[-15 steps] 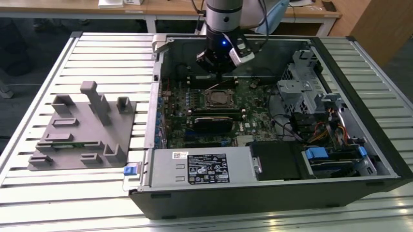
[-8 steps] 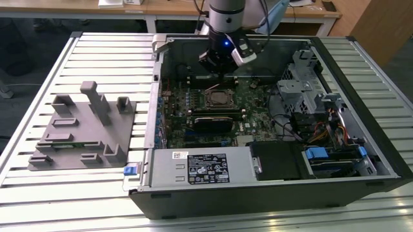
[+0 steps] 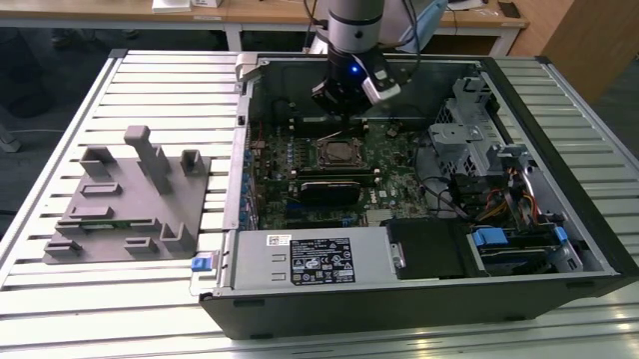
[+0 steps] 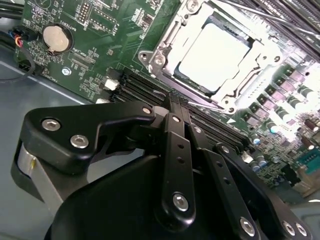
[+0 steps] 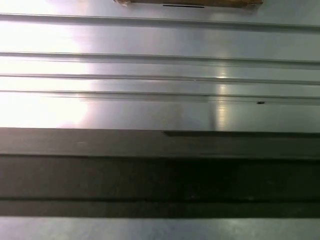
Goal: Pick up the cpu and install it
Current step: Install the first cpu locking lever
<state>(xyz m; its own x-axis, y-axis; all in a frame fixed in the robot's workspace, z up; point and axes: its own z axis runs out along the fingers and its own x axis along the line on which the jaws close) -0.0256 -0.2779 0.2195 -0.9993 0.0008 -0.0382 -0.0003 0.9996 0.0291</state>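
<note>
The cpu point(image 4: 216, 54), a small square chip with a pale silver-white top, lies inside the metal socket frame point(image 4: 155, 59) on the green motherboard point(image 4: 95, 30) in the second wrist view. My gripper point(image 4: 176, 104) hovers a short way off the socket, apart from the chip, its two black fingers pressed together with nothing between them. In the exterior view the gripper point(image 3: 345, 106) hangs inside the open computer case point(image 3: 559, 172), just behind the socket point(image 3: 339, 153).
A grey fixture plate point(image 3: 130, 202) with upright blocks lies on the slatted metal table point(image 3: 60, 120) at the exterior view's left. Memory slots point(image 4: 150, 92), a drive cage point(image 3: 469, 142), cables and a grey power supply box point(image 3: 314, 258) crowd the case.
</note>
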